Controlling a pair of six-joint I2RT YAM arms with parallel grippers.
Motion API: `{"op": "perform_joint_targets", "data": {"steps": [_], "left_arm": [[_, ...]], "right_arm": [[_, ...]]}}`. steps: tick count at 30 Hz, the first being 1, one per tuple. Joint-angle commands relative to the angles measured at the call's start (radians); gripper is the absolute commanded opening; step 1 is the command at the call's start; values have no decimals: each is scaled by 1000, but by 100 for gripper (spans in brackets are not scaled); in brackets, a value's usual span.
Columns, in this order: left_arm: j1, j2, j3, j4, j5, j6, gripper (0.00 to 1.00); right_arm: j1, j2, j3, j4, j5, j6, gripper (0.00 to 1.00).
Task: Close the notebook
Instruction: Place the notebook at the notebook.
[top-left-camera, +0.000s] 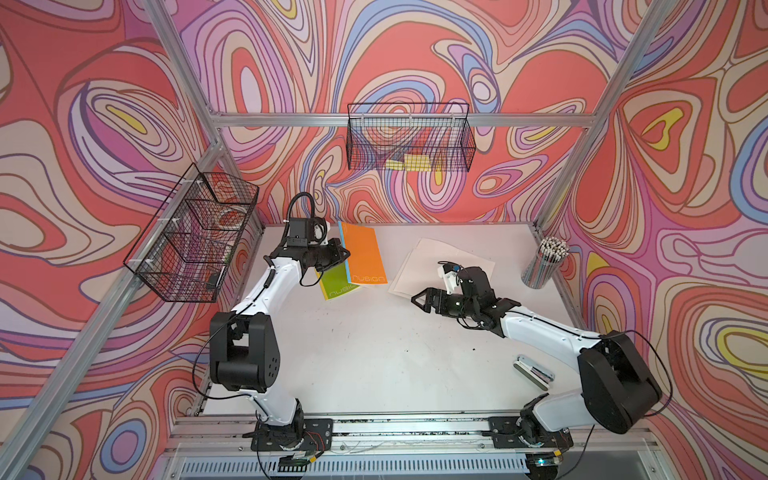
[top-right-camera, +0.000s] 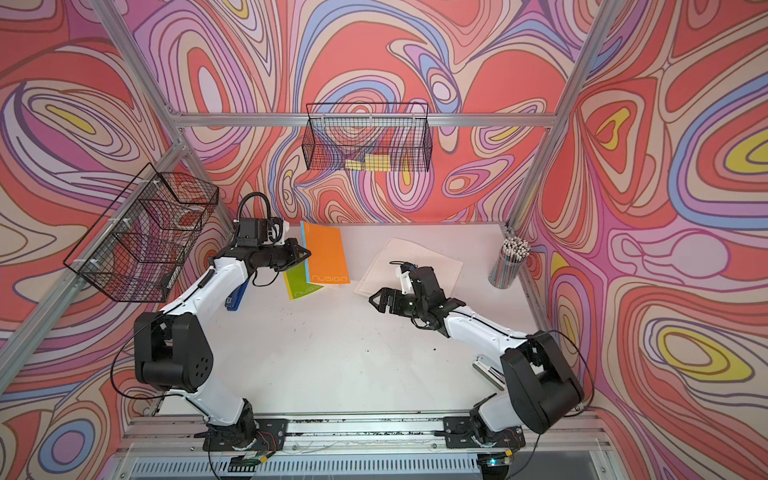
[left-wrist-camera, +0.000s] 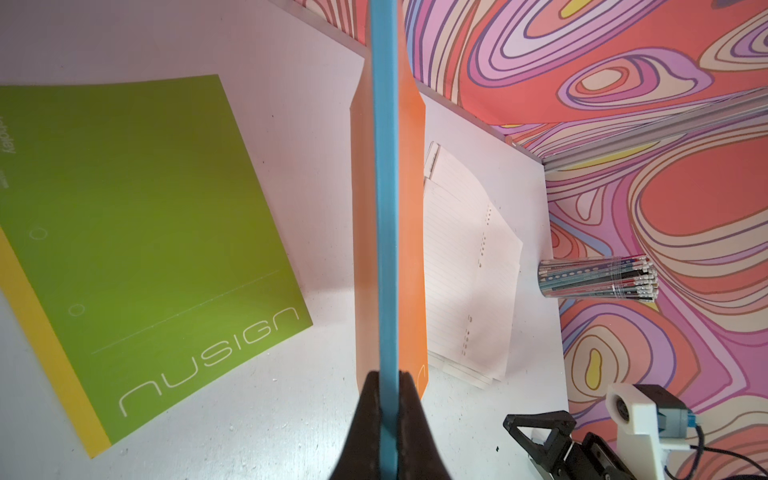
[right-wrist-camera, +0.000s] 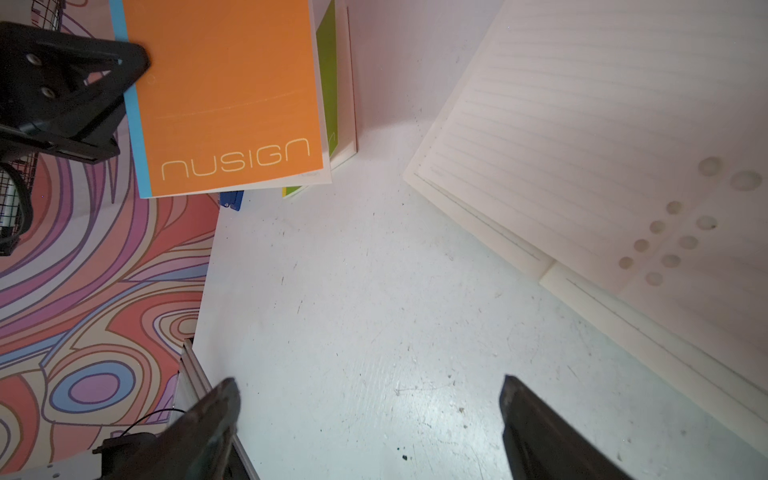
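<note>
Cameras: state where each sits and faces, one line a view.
Top views: high over the front, looking down at the table; left gripper and right gripper show in both.
Left wrist: on the left arm, looking along shut fingers clamping the orange notebook.
Right wrist: on the right arm, looking past its open fingers over the table.
Shared: both wrist views show the orange notebook and lined sheets.

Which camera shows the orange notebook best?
The right wrist view: the orange notebook faces that camera, its lettering plain, with the left gripper pinching its blue edge. The left wrist view sees it edge-on; both top views show it small.
</note>
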Motion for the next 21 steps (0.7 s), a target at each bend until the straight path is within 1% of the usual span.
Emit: {"op": "perform_joint_targets", "data": {"steps": [1, 5, 7, 9, 12, 21], "left_arm": [[29, 36, 50, 50, 35, 3, 0], [64, 74, 58, 84, 67, -30, 0], [77, 88, 60, 84, 81, -41, 0], [91, 103, 64, 121, 98, -47, 0], [109, 118, 67, 135, 118, -60, 0], [146, 154, 60, 156, 123, -63, 0]], "right_arm": [[-9, 61, 77, 37, -49, -19, 98], [-9, 126, 171, 20, -69, -28, 98], [-9, 148, 198, 19, -74, -29, 99], [-11, 167, 218, 20, -76, -27, 98], [-10, 193, 229, 30, -86, -20, 99], [-12, 237, 224, 67, -105, 7, 98]]}}
